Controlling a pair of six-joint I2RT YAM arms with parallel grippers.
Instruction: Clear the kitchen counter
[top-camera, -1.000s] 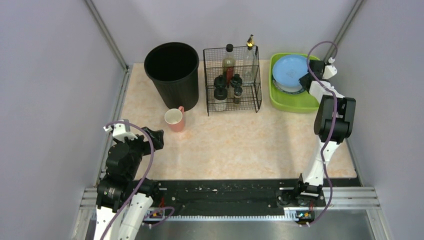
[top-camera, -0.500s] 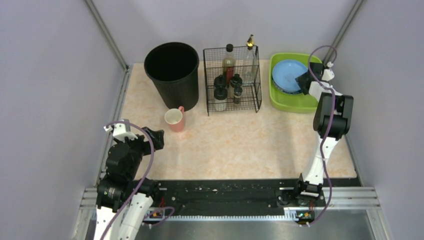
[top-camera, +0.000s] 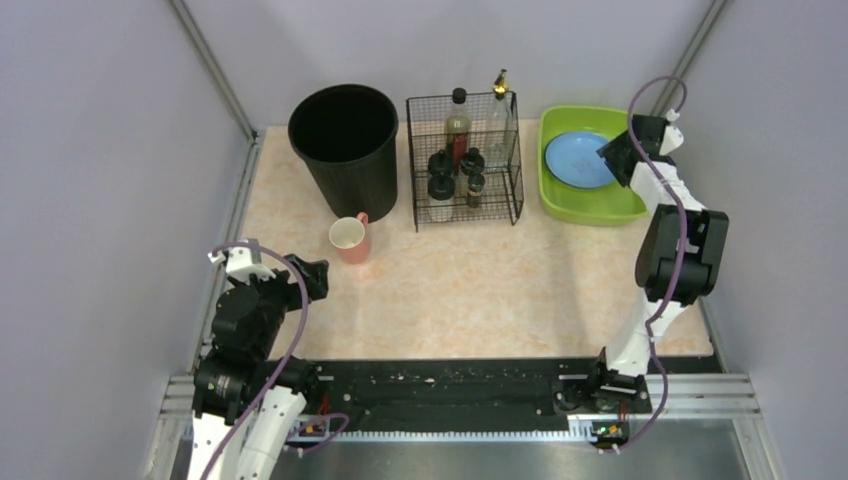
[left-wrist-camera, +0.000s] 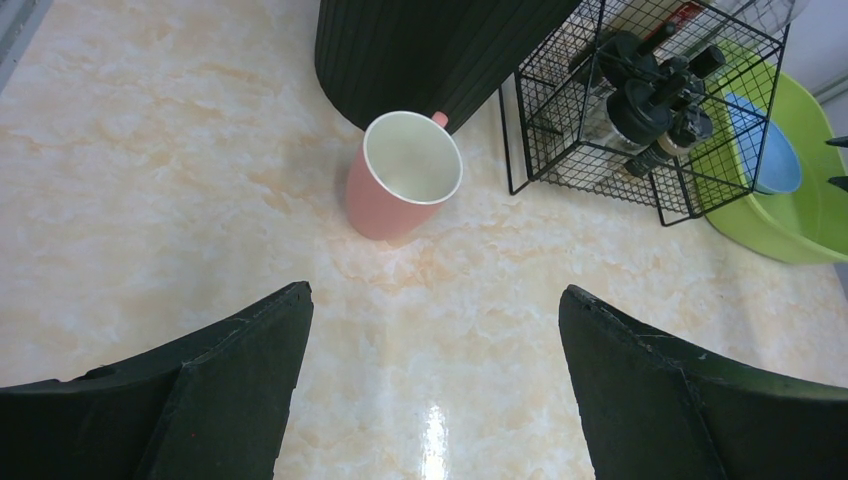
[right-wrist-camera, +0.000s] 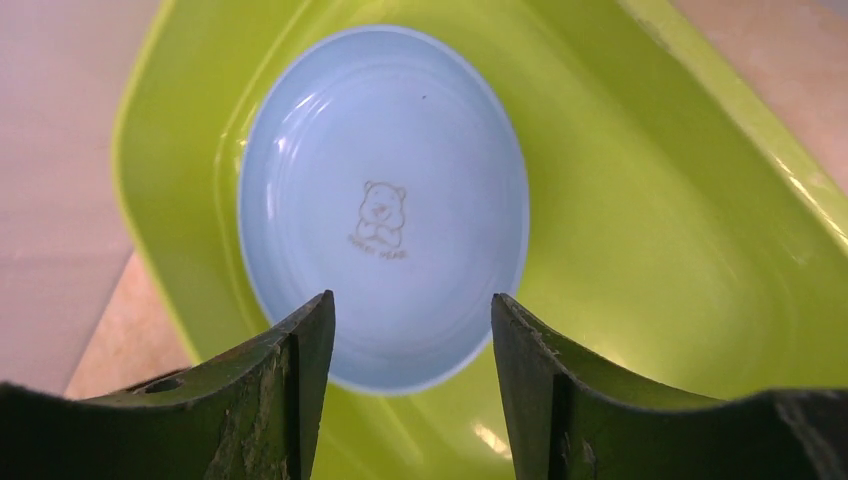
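A blue plate (top-camera: 577, 160) (right-wrist-camera: 383, 205) with a small bear print lies flat inside the lime-green tray (top-camera: 590, 205) (right-wrist-camera: 680, 250) at the back right of the kitchen counter (top-camera: 480, 290). My right gripper (top-camera: 612, 157) (right-wrist-camera: 412, 305) hovers above the plate's right rim, open, with nothing between its fingers. A pink mug (top-camera: 350, 239) (left-wrist-camera: 402, 187) stands upright on the counter in front of the black bin. At the near left, my left gripper (top-camera: 312, 275) (left-wrist-camera: 435, 300) is open and empty, with the mug a short way ahead of it.
A tall black bin (top-camera: 346, 145) (left-wrist-camera: 440, 50) stands at the back left. Beside it, a black wire rack (top-camera: 464, 160) (left-wrist-camera: 650, 110) holds several bottles and shakers. Grey walls enclose the counter, and a black rail (top-camera: 440, 385) runs along its front edge.
My right gripper opened and let go of the blue plate, which now lies flat in the green tray. It drew back to the right and upward. The left arm stayed still.
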